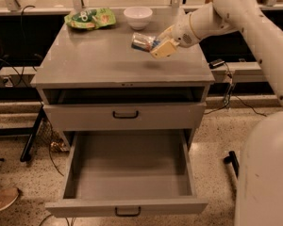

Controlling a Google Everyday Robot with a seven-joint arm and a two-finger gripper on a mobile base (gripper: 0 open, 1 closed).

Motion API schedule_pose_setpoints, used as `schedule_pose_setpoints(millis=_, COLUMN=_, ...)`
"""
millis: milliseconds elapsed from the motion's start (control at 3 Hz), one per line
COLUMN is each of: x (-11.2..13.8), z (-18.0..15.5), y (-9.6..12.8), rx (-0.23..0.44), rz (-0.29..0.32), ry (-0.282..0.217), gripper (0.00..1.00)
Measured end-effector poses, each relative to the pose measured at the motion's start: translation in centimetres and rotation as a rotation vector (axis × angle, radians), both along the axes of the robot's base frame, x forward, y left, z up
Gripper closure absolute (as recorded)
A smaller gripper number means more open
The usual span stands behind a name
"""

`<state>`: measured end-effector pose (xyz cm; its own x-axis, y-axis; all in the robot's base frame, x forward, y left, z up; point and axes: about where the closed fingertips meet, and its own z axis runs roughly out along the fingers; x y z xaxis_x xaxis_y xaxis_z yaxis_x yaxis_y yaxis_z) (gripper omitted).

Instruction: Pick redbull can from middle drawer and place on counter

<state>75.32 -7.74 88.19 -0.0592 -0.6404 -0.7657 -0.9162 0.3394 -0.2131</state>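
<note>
Camera view is showing the middle drawer [127, 173] hanging open, well below the bowl [137, 17]. Over the surface [99, 55], just in front of the bowl, the gripper [156, 46] is opening around the redbull can [142, 41] sideways in the air. Letting go from there may be risking a roll off the edge.

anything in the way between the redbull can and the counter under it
Nothing visible. The gripper is opening around the redbull can just over the counter, with bare surface below it; the bowl and green snack bag sit farther back.
</note>
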Motion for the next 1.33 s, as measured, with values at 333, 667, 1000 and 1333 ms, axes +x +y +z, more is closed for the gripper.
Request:
schedule_pose_setpoints(millis=333, x=2.0, z=-1.3, y=-0.3, rx=0.006, rz=-0.04, ry=0.033, gripper=0.58)
schedule_pose_setpoints(millis=667, x=3.3, z=-2.8, y=-0.4, rx=0.019, rz=-0.055, ry=0.064, gripper=0.27)
schedule_pose_setpoints(millis=1000, x=3.7, z=-3.4, y=-0.3, rx=0.029, rz=-0.052, ry=0.075, gripper=0.04)
schedule_pose_setpoints(millis=1333, x=3.8, z=-3.3, y=-0.5, rx=0.041, rz=-0.045, ry=0.074, gripper=0.0)
